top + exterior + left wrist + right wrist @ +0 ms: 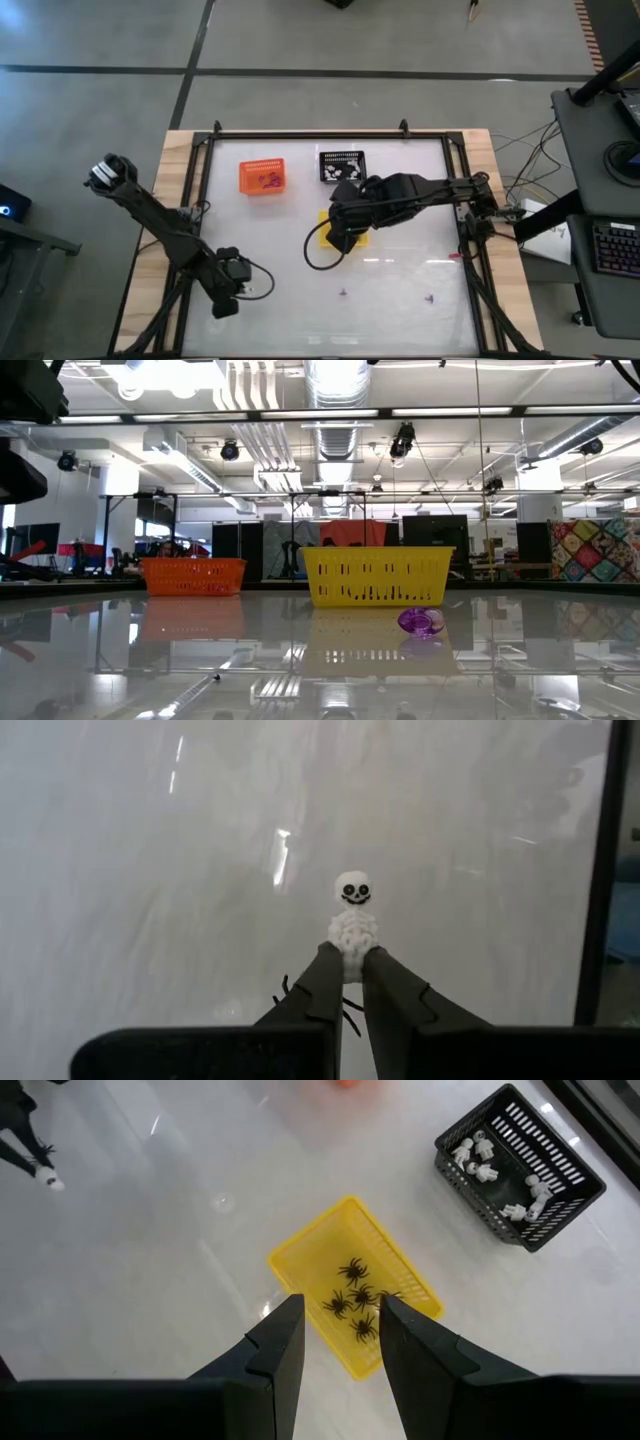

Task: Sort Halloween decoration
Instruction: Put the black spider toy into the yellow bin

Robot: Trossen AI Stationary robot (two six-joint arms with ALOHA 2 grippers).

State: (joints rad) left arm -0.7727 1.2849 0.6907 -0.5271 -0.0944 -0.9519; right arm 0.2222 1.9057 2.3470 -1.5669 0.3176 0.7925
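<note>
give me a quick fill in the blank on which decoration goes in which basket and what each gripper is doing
1. The left gripper is shut on a white ____.
2. The black spiders lie in the ____ basket.
3. The white pieces lie in the ____ basket.
4. The right gripper hangs above the yellow basket with its fingers ____.

Missing words: skeleton; yellow; black; open

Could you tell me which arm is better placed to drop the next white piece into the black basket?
The left, probably. Its gripper is already shut on a white skeleton, though it sits far from the black basket. The right gripper hovers open and empty over the yellow basket of spiders.
</note>
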